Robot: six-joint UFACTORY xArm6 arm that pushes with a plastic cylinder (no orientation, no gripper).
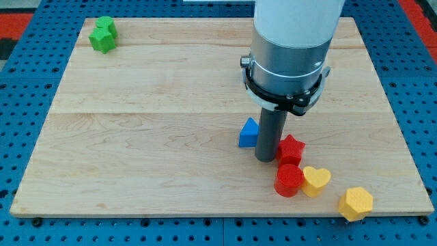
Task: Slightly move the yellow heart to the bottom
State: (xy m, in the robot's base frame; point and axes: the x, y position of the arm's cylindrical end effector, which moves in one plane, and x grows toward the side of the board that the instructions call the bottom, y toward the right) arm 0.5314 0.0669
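Note:
The yellow heart (316,180) lies near the view's bottom right of the wooden board (136,137), touching a red cylinder (289,180) on its left. My tip (265,158) rests on the board, above and left of the heart, between a blue triangular block (248,133) on its left and a red star (291,148) on its right. The rod hangs from the large grey arm body at the view's top.
A yellow hexagon (356,203) sits at the bottom right near the board's edge. A green block (103,35) sits at the top left corner. Blue perforated table surrounds the board.

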